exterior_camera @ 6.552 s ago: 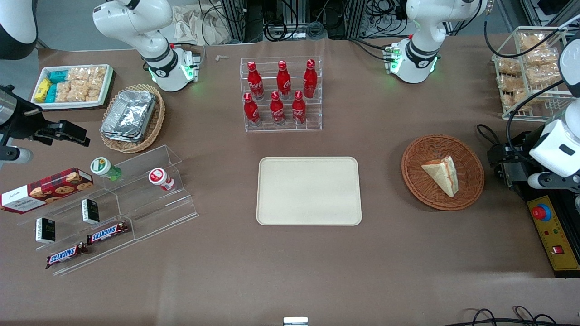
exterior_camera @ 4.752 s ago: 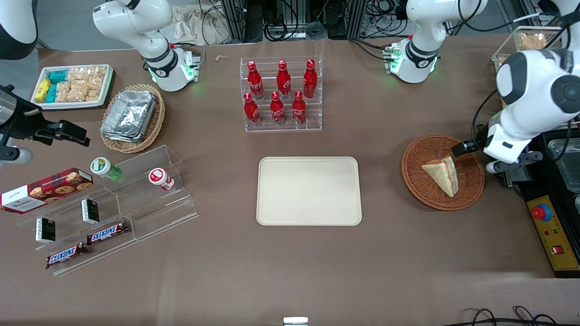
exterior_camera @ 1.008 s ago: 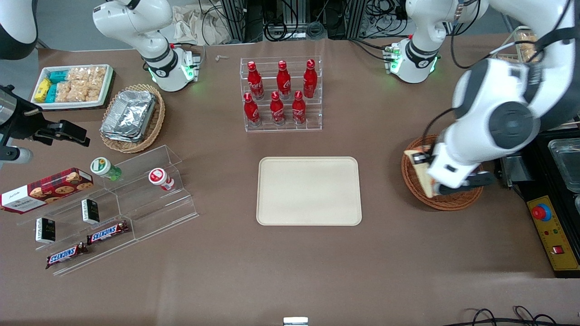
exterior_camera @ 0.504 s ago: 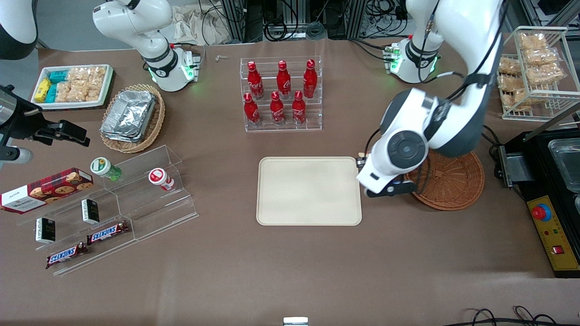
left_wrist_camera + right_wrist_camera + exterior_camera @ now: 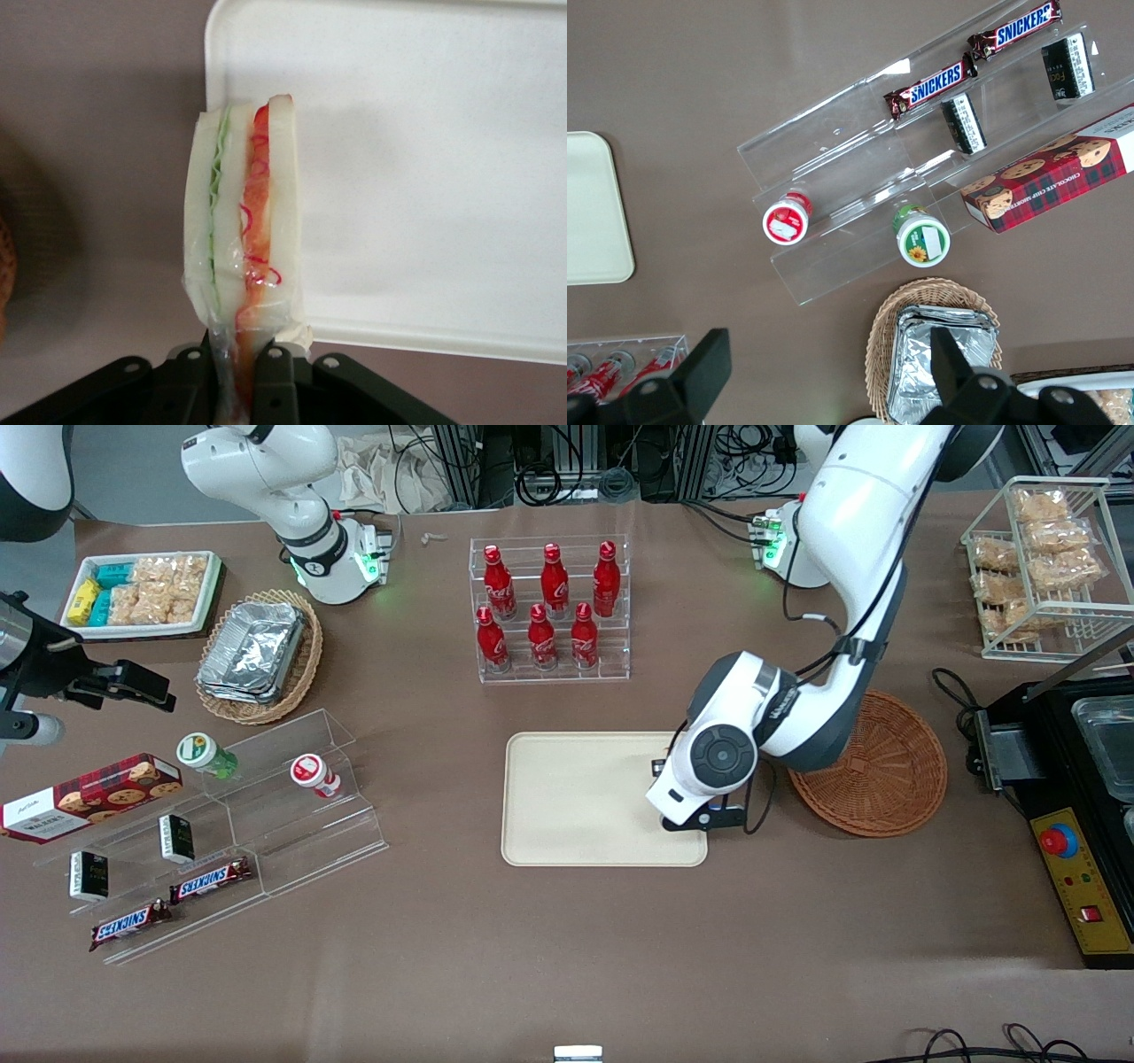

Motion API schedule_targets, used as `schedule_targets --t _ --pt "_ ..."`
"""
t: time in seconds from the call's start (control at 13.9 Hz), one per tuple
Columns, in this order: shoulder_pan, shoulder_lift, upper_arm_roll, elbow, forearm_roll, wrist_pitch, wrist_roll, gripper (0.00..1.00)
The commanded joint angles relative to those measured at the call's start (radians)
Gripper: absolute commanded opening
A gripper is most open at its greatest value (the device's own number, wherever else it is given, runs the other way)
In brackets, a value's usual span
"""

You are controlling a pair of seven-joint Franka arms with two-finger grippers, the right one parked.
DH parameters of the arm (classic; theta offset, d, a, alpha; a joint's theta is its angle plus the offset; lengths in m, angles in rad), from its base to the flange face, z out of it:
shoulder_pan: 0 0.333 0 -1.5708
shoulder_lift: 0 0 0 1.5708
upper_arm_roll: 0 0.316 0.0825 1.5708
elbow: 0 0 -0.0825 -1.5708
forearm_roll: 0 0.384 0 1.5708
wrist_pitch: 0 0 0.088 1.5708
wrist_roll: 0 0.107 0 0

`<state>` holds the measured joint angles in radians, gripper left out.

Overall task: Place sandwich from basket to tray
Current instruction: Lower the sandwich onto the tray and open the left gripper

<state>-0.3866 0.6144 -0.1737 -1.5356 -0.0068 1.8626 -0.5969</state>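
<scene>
My left gripper (image 5: 235, 376) is shut on the sandwich (image 5: 244, 221), a white-bread wedge in clear wrap with green and red filling, pinched at its narrow end between the black fingers (image 5: 275, 379). The sandwich hangs over a corner of the cream tray (image 5: 425, 177), partly over the brown table. In the front view the gripper (image 5: 700, 815) sits above the tray's (image 5: 576, 797) edge nearest the basket, and the wrist hides the sandwich. The reddish-brown wicker basket (image 5: 886, 771) stands beside the tray, toward the working arm's end, with nothing in it.
A clear rack of red bottles (image 5: 549, 611) stands farther from the front camera than the tray. Toward the parked arm's end are an acrylic step shelf (image 5: 221, 824) with snacks and a tan basket of foil containers (image 5: 257, 655). A wire snack rack (image 5: 1045, 567) and control box (image 5: 1081, 868) flank the basket.
The left arm has carried the sandwich out of the basket and sideways to the tray's near edge. The basket, which held the sandwich earlier, is now bare.
</scene>
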Motion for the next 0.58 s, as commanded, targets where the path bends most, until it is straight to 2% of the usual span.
schedule_targets --t 0.0,0.29,0.36,0.43,0.5 --pt "-0.026 0.05 0.011 0.038 -0.015 0.009 -0.014 0.0" --pt "-0.026 0.076 0.013 0.035 -0.027 0.062 -0.017 0.0" --pt "-0.025 0.076 0.013 0.035 -0.035 0.063 -0.017 0.09" --pt "-0.021 0.074 0.014 0.034 -0.035 0.061 -0.015 0.31" --pt "-0.014 0.074 0.014 0.034 -0.035 0.059 -0.014 0.58"
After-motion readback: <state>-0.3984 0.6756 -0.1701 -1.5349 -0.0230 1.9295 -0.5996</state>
